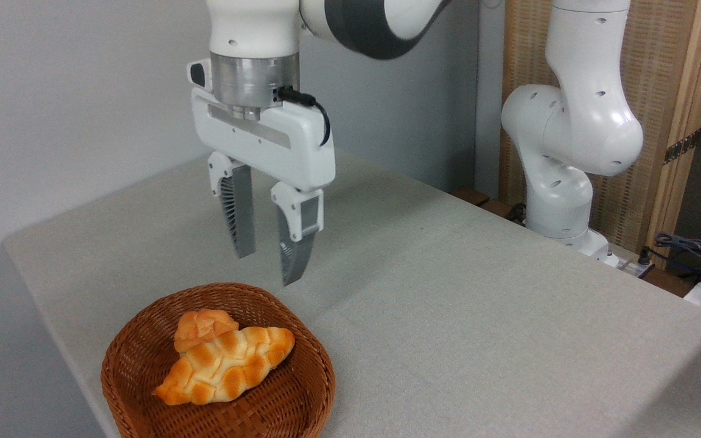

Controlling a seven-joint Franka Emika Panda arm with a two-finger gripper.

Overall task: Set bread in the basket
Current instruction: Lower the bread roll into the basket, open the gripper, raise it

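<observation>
The gripper (268, 263) hangs above the table with its jaws parted and nothing between them, the two grey fingers (241, 213) pointing down and tilted slightly. It is in the air above the far rim of the basket (302, 389), not touching it. The bread (226, 368) lies inside the basket, slantwise, its scored golden crust up; its lower pointed end reaches toward the near left wall. A small round bun (204, 325) sits just behind it, touching, its lower part hidden by the loaf. The basket's near edge is cut off by the bottom of the view, so the front rim cannot be seen. The grey table (478, 304) runs out of view on the right. The arm's (575, 121) upper links are cut off at the top. Cables (697, 249) at the far right are hard to make out.
</observation>
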